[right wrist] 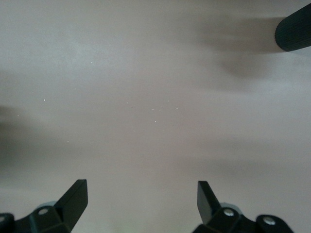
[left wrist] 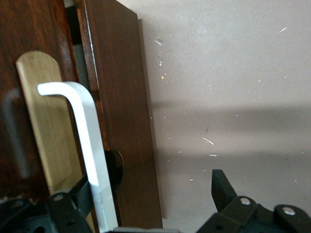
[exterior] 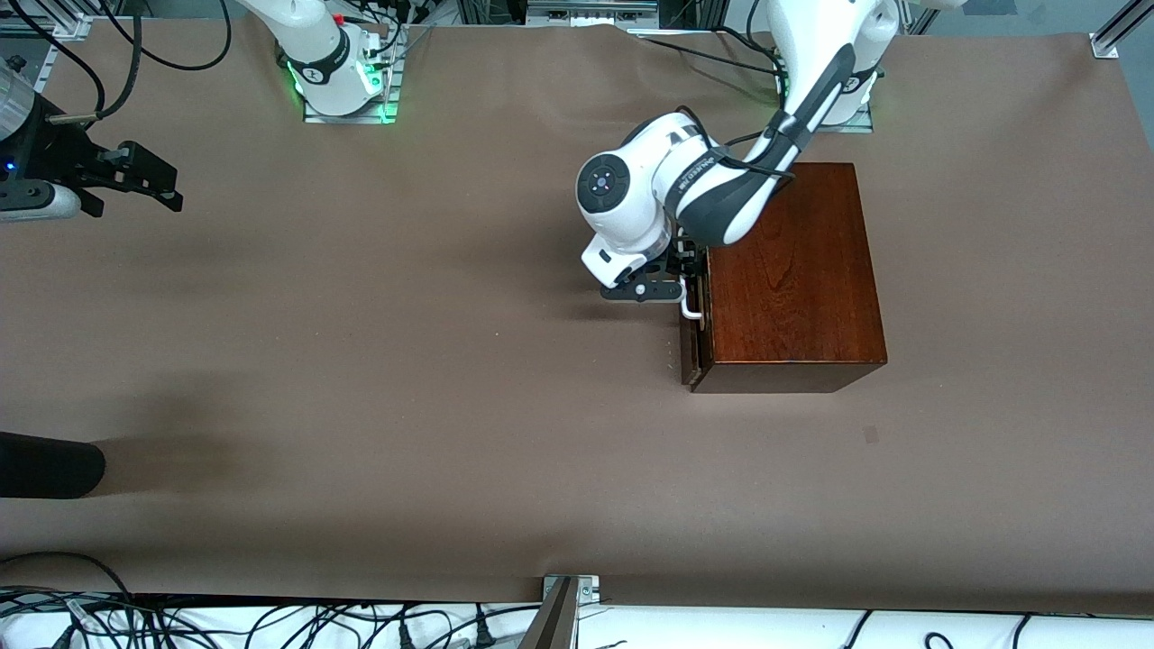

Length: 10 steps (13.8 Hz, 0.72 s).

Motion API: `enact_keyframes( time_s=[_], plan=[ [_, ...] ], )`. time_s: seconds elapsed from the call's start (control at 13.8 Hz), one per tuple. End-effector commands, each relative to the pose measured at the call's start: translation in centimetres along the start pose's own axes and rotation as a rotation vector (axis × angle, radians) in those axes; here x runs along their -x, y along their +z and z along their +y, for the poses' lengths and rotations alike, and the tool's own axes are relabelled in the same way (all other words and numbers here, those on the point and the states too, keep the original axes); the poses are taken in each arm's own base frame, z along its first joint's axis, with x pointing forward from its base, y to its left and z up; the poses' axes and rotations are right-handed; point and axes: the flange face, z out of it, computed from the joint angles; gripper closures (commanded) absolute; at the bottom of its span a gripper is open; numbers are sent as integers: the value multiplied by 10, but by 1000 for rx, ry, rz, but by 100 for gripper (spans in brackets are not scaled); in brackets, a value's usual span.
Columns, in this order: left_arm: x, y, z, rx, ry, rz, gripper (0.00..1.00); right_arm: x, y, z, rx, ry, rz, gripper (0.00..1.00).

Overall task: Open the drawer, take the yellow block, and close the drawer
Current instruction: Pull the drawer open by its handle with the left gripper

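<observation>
The dark reddish-brown wooden box (exterior: 793, 270) stands toward the left arm's end of the table. Its drawer (exterior: 694, 347) faces the right arm's end and looks out by a narrow gap. My left gripper (exterior: 678, 287) is at the white handle (exterior: 691, 305). In the left wrist view the handle (left wrist: 85, 141) runs down between the open fingers (left wrist: 68, 204), close to one of them, in front of the dark drawer front (left wrist: 121, 121). The left gripper (left wrist: 150, 187) holds nothing. The yellow block is hidden. My right gripper (exterior: 169, 187) waits open and empty at the right arm's end, over bare table (right wrist: 141, 187).
A black cylindrical object (exterior: 45, 464) juts in at the table's edge on the right arm's end, nearer the front camera; it also shows in the right wrist view (right wrist: 294, 31). Cables lie along the table's near edge (exterior: 270, 622). Brown table surface (exterior: 406, 361) spreads between the arms.
</observation>
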Motion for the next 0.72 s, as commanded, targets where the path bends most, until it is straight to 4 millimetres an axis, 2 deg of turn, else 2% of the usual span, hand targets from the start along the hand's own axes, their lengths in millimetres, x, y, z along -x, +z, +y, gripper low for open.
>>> enact_keyframes(
  time_s=[0.0, 0.43, 0.65],
  plan=[
    [6, 6, 11, -23, -5, 28, 0, -1, -4, 3, 10, 4, -3, 0],
    [0, 23, 28, 33, -33, 49, 0, -2, -3, 3, 10, 4, -6, 0],
    [3, 16, 37, 55, -36, 67, 0, -1, -4, 3, 10, 4, -3, 0]
  ],
)
